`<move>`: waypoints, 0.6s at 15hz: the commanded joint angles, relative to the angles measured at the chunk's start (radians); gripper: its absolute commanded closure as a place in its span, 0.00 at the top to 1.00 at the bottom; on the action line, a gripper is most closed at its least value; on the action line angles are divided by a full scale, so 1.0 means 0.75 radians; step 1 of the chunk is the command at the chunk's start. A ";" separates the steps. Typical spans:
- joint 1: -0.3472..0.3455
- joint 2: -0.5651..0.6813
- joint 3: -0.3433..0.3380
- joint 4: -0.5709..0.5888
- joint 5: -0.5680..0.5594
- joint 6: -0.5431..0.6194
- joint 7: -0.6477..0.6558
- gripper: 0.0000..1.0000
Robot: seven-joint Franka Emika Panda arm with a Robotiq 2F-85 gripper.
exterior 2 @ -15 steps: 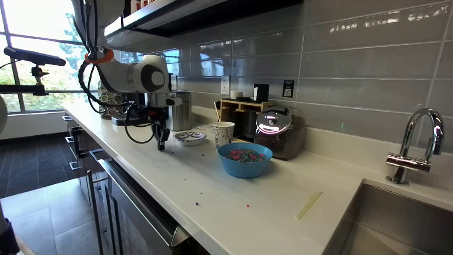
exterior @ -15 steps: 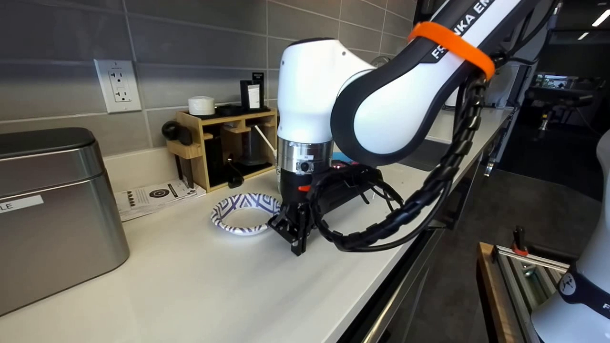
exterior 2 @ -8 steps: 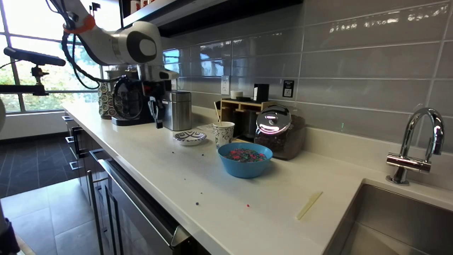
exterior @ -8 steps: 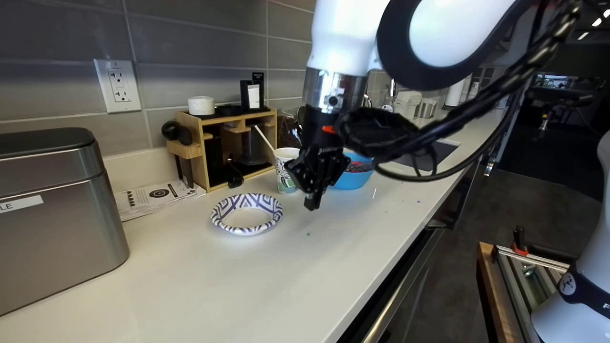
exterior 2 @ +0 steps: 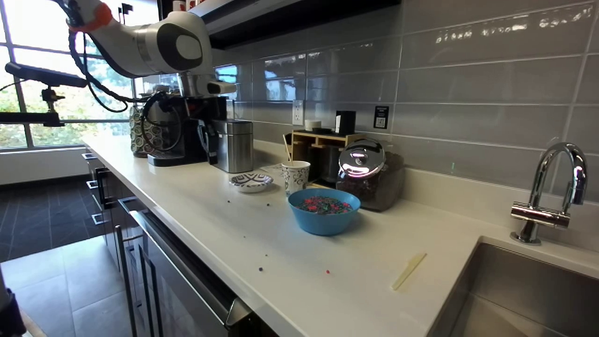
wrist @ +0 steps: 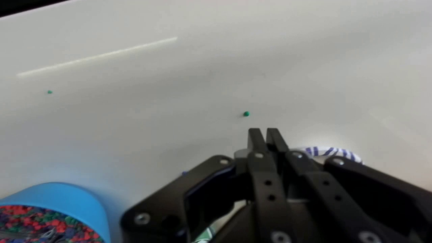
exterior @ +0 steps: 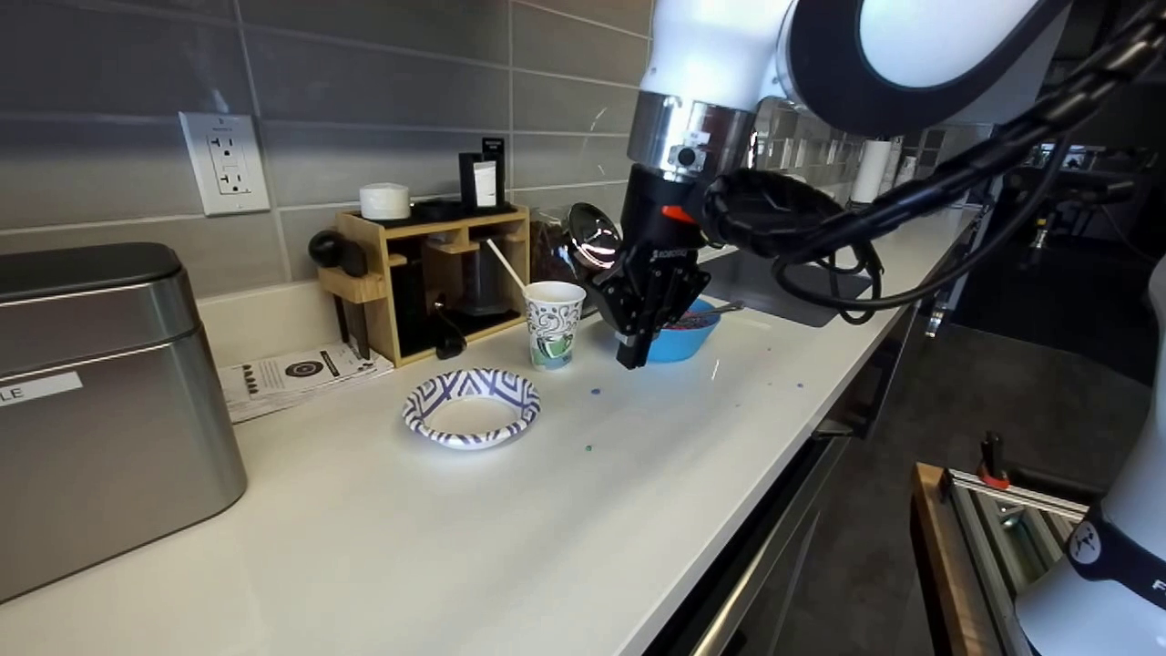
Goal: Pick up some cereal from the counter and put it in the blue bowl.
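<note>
The cereal lies as tiny scattered pieces: a green piece (exterior: pixel 588 447), which also shows in the wrist view (wrist: pixel 246 114), a blue piece (exterior: pixel 596 391), and a dark piece (exterior 2: pixel 260 269) nearer the counter's front edge. The blue bowl (exterior 2: pixel 323 223) holds many red, green and dark pieces; it also shows in the wrist view (wrist: pixel 72 195). My gripper (wrist: pixel 264 129) is above the white counter (exterior: pixel 383 565), with its fingertips nearly together and a narrow gap between them. I see no cereal between them. In an exterior view the gripper (exterior: pixel 630 357) hangs in front of the bowl.
A blue-and-white patterned dish (exterior: pixel 472 440) and a patterned paper cup (exterior: pixel 553 328) stand close by. A utensil handle (exterior: pixel 720 312) sticks out of the bowl. A wooden organizer (exterior: pixel 401 296), a glass jar (exterior 2: pixel 390 180) and a metal bin (exterior: pixel 118 428) line the wall.
My gripper has risen from near the counter surface to well above it. The green piece beside its earlier spot is now in plain view. The bowl, dish and cup have not moved.
</note>
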 commanded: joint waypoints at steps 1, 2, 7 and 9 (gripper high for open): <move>-0.164 -0.065 0.049 -0.039 -0.224 0.004 0.210 0.01; -0.204 -0.082 0.042 -0.047 -0.284 0.007 0.256 0.01; -0.395 -0.118 0.040 -0.044 -0.548 -0.021 0.524 0.01; -0.450 -0.116 0.045 -0.039 -0.646 -0.036 0.657 0.01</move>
